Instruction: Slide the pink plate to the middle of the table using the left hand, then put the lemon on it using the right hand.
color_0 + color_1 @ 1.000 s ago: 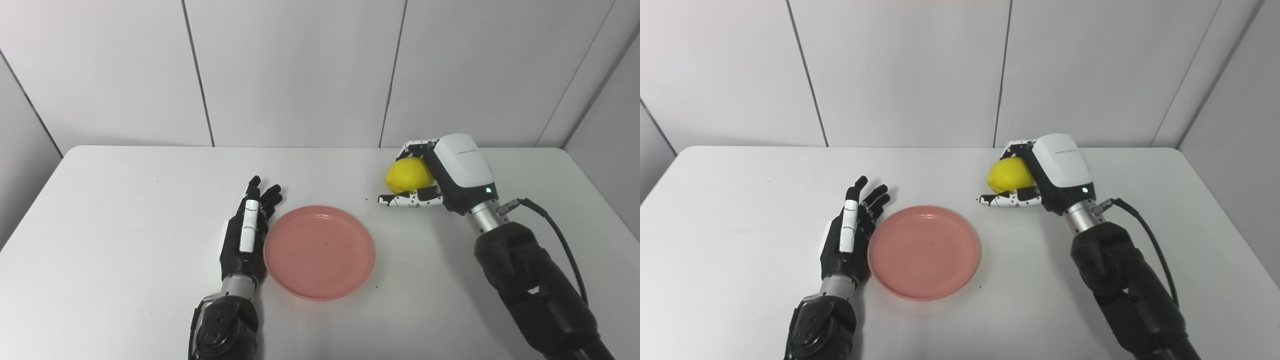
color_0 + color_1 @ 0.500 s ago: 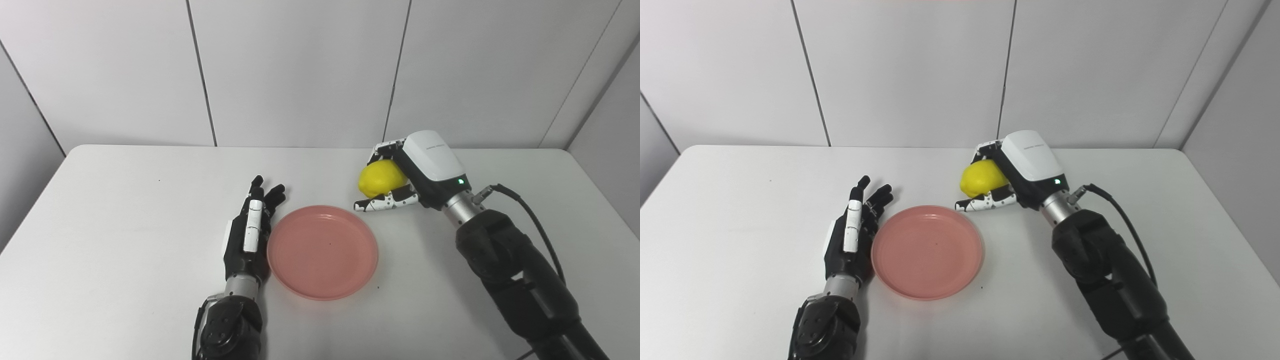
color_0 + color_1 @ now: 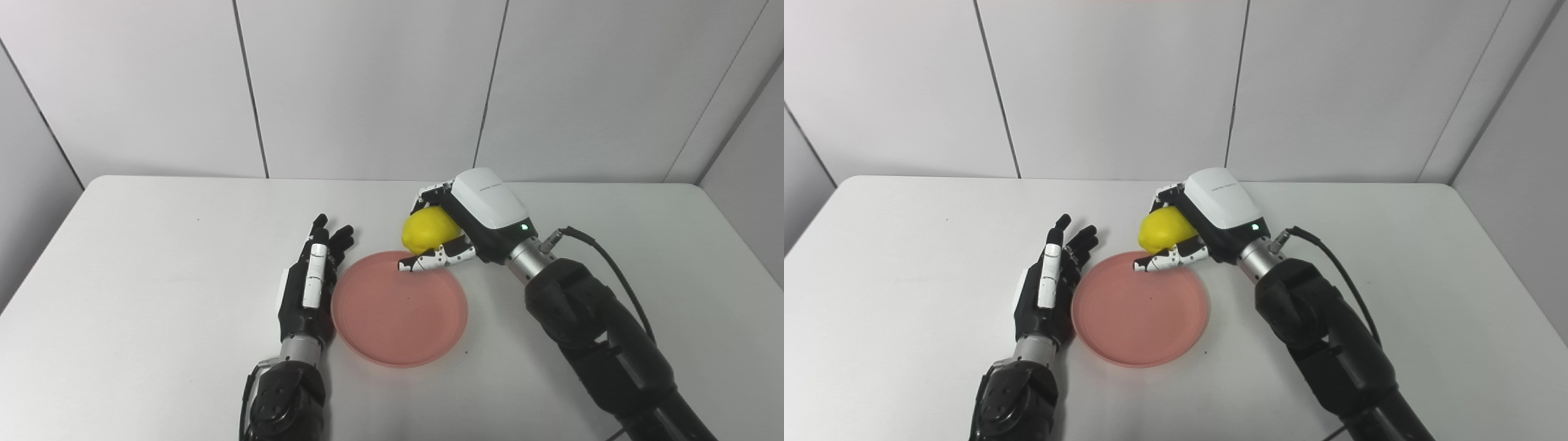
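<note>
Carrying the lemon (image 3: 430, 229) is the step in hand: the right hand (image 3: 465, 226) has its fingers wrapped around the fruit and holds it above the far rim of the plate (image 3: 399, 309). The thumb reaches over the far part of the plate, and the lemon seems not to touch the plate. The plate lies about in the middle of the bench (image 3: 153, 257), so I judge the slide as done. The left hand (image 3: 309, 285) is held edge-down above the bench just left of the plate, fingers straight and a little apart, holding nothing; I cannot tell if it touches the rim. The next move, as I judge it, calls for bringing the lemon nearer, over the centre of the plate, lowering it and then opening the fingers gently, because a lemon can roll towards the rim if it is dropped.
</note>
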`<state>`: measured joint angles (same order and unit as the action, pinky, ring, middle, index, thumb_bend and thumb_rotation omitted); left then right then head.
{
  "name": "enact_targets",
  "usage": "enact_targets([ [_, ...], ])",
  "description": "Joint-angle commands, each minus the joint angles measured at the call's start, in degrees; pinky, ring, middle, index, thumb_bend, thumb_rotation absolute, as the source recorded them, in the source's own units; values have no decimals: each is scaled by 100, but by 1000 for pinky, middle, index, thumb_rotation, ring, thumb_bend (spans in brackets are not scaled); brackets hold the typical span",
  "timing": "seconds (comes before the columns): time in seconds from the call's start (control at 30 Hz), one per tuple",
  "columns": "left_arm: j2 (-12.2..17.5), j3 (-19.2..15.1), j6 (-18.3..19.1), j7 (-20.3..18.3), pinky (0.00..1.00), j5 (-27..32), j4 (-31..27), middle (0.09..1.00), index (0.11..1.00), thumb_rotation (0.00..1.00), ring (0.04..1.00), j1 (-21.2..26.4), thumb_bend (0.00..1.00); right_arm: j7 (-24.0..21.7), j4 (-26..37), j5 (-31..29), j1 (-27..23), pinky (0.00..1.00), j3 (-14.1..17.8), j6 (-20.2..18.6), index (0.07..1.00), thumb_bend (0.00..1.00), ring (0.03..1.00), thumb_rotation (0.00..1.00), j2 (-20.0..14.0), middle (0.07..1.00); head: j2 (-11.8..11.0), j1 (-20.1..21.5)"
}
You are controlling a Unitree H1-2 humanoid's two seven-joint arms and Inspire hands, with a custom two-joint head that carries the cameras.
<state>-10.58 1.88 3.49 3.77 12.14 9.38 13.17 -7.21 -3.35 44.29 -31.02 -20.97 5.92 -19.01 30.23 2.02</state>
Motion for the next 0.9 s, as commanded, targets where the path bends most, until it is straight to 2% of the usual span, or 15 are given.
enact_targets([
  [0.0, -509, -39, 324, 235, 969, 49, 361, 800, 917, 784, 853, -291, 769, 93, 86, -12, -324, 204, 19, 261, 409, 502, 263, 490, 27, 327, -1, -19],
  [0.2, -511, -41, 286, 226, 996, 58, 424, 802, 923, 788, 852, -278, 783, 37, 15, 85, -334, 189, -121, 249, 419, 503, 247, 512, 86, 316, -15, -19],
  [0.3, -513, -39, 239, 217, 984, 62, 464, 803, 923, 789, 849, -269, 773, 64, -38, 120, -319, 180, -192, 325, 363, 512, 239, 487, 88, 304, -21, -15],
  [0.53, -505, -18, 221, 220, 984, 58, 496, 806, 935, 802, 850, -261, 758, -19, -158, 229, -289, 187, -355, 409, 348, 515, 241, 524, 110, 301, -15, -14],
  [0.7, -511, -37, 209, 217, 990, 96, 492, 805, 935, 796, 842, -268, 753, -111, -180, 327, -301, 201, -521, 411, 399, 520, 265, 474, 180, 332, -2, 12],
  [0.87, -493, -43, 180, 213, 986, 90, 497, 814, 938, 797, 849, -278, 761, -125, -267, 420, -313, 187, -614, 509, 390, 520, 253, 464, 216, 322, 15, 53],
])
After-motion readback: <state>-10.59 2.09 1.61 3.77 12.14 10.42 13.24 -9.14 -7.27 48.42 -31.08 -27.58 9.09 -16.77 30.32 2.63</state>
